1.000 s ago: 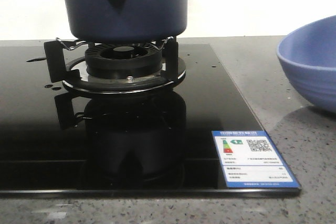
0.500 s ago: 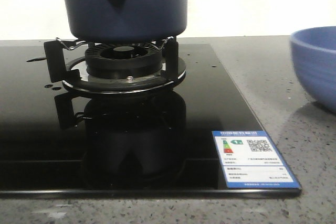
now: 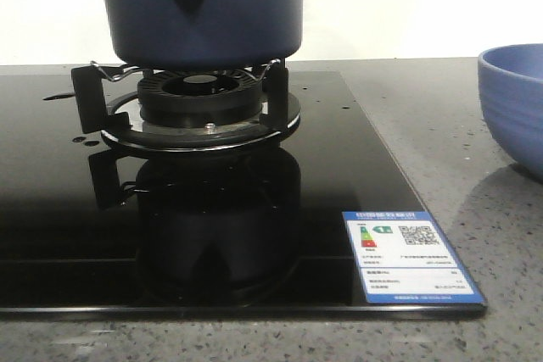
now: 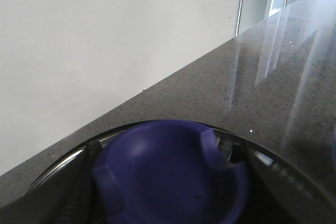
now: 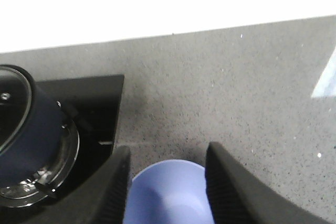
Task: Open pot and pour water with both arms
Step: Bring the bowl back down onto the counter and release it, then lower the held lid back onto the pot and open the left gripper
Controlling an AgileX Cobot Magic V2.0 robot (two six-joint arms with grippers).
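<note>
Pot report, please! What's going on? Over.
Left jaws above lid knob, grip unclear. Right jaws straddle bowl. Pot on burner, lid on.

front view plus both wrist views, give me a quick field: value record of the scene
pot: dark navy pot sits on the burner stand of the black glass cooktop
lid: glass, on the pot, with a blue knob
bowl: lighter blue bowl on the grey counter, right of the cooktop
left end effector: above the lid knob, fingers not clearly visible
right end effector: open, fingers on either side of the bowl
sticker: energy label at the cooktop's front right corner
</note>
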